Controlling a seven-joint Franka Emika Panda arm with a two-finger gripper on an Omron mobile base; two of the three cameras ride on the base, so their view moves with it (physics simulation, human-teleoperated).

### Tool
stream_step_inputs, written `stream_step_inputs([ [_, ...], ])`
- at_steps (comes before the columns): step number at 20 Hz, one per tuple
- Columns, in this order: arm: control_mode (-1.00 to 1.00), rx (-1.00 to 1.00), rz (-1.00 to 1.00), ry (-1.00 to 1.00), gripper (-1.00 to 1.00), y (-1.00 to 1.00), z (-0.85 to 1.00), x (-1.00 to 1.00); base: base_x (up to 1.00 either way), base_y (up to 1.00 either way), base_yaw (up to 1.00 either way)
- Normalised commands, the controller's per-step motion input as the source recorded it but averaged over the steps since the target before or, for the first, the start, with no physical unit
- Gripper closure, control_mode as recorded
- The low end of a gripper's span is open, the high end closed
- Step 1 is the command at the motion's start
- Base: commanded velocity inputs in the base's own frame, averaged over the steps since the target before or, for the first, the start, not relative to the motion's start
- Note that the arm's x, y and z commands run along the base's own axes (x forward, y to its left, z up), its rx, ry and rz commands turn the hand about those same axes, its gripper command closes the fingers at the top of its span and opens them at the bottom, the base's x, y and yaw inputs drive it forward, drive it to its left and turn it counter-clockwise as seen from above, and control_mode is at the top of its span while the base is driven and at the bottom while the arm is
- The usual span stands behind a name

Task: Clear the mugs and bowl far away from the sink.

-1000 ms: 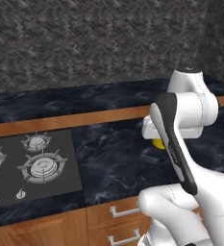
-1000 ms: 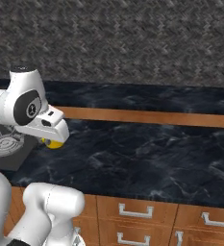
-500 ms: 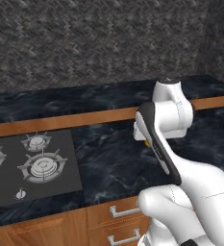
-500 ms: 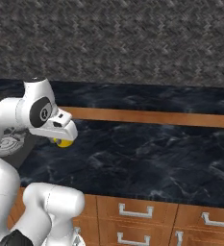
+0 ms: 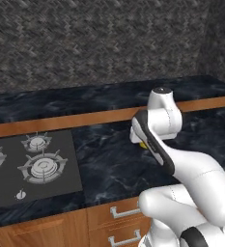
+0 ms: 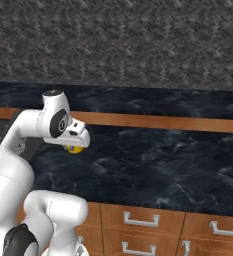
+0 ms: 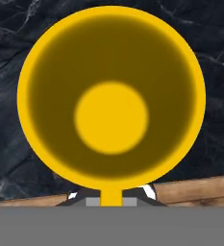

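The plain bright yellow cylindrical mug hangs upright beneath the hand, its open mouth facing straight up into the hand camera so that the round floor of the cup sits dead centre. That squareness suggests it is being carried level, mouth up, so that it will land flat on its base when lowered. The jaws are clamped on the mug's short handle stub at the bottom of the hand view, held slightly apart by its thickness, a grip that leaves the cup body free below the two-finger gripper. From the right base camera only a sliver of yellow peeps out under the white hand, held above the dark marbled stone surface rather than resting on it. In the left base view the mug is carried just right of the black stovetop with metal burners, over bare stone in front of the wooden ledge strip. This open stretch looks a sensible drop-off, since the job wants the mug well away from the basin.
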Motion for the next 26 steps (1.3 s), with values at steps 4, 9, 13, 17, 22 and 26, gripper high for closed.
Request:
stream_step_inputs([
  [4,-1.00,0.00,0.04,0.00,1.00,-0.04,-0.35,0.55,0.00,0.00,0.00],
  [9,-1.00,0.02,0.04,0.00,1.00,-0.06,-0.29,0.49,0.00,0.00,0.00],
  [13,-1.00,0.08,0.01,0.00,1.00,-0.11,-0.31,0.37,0.00,0.00,0.00],
  [17,-1.00,0.05,0.00,0.01,1.00,-0.09,-0.33,0.28,0.00,0.00,0.00],
  [22,-1.00,0.00,0.00,0.02,1.00,-0.01,-0.38,0.26,0.00,0.00,0.00],
  [26,-1.00,0.00,0.00,0.02,1.00,0.00,-0.26,0.25,0.00,0.00,0.00],
])
